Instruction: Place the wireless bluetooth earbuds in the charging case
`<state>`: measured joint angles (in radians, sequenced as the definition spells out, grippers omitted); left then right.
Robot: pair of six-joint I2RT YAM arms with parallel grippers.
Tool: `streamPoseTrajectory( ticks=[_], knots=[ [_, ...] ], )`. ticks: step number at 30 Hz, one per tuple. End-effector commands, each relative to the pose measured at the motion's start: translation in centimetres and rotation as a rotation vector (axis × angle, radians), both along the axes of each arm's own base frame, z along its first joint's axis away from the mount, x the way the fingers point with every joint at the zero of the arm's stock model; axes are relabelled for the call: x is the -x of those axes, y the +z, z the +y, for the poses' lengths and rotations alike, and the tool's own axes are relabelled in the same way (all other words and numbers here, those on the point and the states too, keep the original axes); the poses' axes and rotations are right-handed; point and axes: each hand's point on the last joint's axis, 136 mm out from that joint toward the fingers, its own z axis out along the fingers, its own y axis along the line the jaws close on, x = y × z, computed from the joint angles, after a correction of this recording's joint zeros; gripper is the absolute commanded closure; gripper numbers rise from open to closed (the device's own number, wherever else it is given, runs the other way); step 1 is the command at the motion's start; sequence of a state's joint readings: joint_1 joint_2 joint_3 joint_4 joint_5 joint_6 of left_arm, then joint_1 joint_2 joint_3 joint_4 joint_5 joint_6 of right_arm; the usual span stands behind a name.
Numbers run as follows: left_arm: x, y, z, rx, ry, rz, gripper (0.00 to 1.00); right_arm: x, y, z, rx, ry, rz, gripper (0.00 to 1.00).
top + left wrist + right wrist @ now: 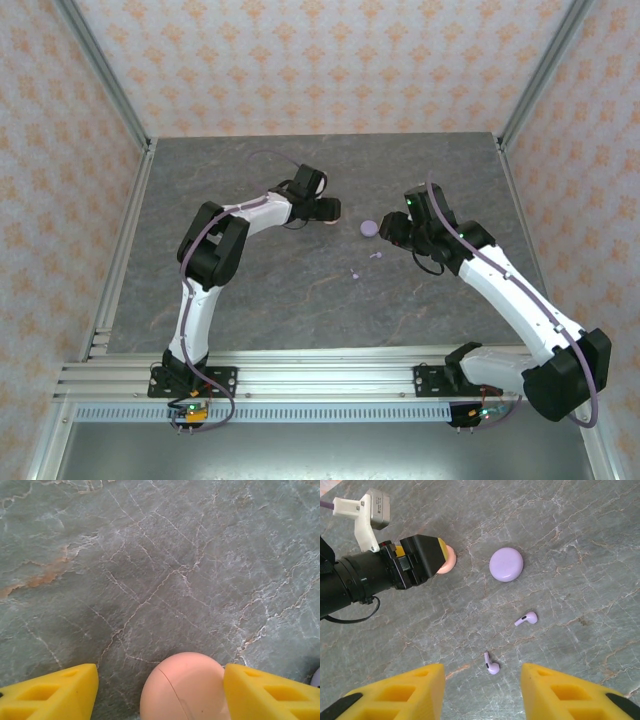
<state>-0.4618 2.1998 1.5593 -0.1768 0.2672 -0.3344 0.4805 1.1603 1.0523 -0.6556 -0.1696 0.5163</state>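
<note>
A salmon-pink round charging case (182,687), lid closed, lies on the stone table between my left gripper's (160,695) yellow fingers. The jaws are open, with a clear gap on the case's left and the right finger (270,695) close against it. From above, the left gripper (325,210) hovers over this pink case (330,222). A closed lavender charging case (506,564) lies to its right. Two lavender earbuds (526,618) (491,666) lie loose on the table. My right gripper (482,690) is open above the nearer earbud, gripping nothing.
The grey marbled table (250,290) is bounded by metal frame posts (118,250) and patterned walls. The left arm (365,575) reaches across the upper left of the right wrist view, near the lavender case (369,228). The earbuds (377,256) (353,273) lie mid-table.
</note>
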Motion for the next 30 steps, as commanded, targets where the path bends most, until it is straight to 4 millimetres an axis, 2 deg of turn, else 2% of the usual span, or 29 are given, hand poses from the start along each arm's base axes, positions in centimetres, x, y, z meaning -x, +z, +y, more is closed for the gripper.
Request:
streamPoseTrajectory(
  ticks=[1,7,9,12,21,27,30],
  knots=[
    [-0.3,4.8,1.5,-0.054,0.005,-0.087,0.32,0.0,-0.5,-1.2,0.064,-0.018,0.006,0.55],
    [1.4,9.5,3.1,-0.072,0.009,-0.158,0.32,0.1,-1.0,-1.7,0.103,-0.012,0.0,0.54],
    [2.5,11.3,3.9,-0.073,0.025,-0.191,0.32,0.1,-1.2,-1.9,0.116,-0.006,-0.001,0.53],
    [4.2,12.8,5.1,-0.075,0.039,-0.221,0.32,0.2,-1.6,-2.1,0.132,-0.004,-0.001,0.53],
    [10.7,15.1,7.8,-0.077,0.03,-0.208,0.32,0.3,-2.4,-2.8,0.191,0.016,-0.004,0.5],
    [15.6,15.4,7.9,-0.063,-0.019,-0.157,0.32,-0.1,-3.3,-2.3,0.225,0.097,0.002,0.47],
    [17.7,15.4,7.5,-0.025,-0.028,-0.131,0.32,-0.7,-4.7,-1.5,0.245,0.147,0.042,0.46]
  ],
)
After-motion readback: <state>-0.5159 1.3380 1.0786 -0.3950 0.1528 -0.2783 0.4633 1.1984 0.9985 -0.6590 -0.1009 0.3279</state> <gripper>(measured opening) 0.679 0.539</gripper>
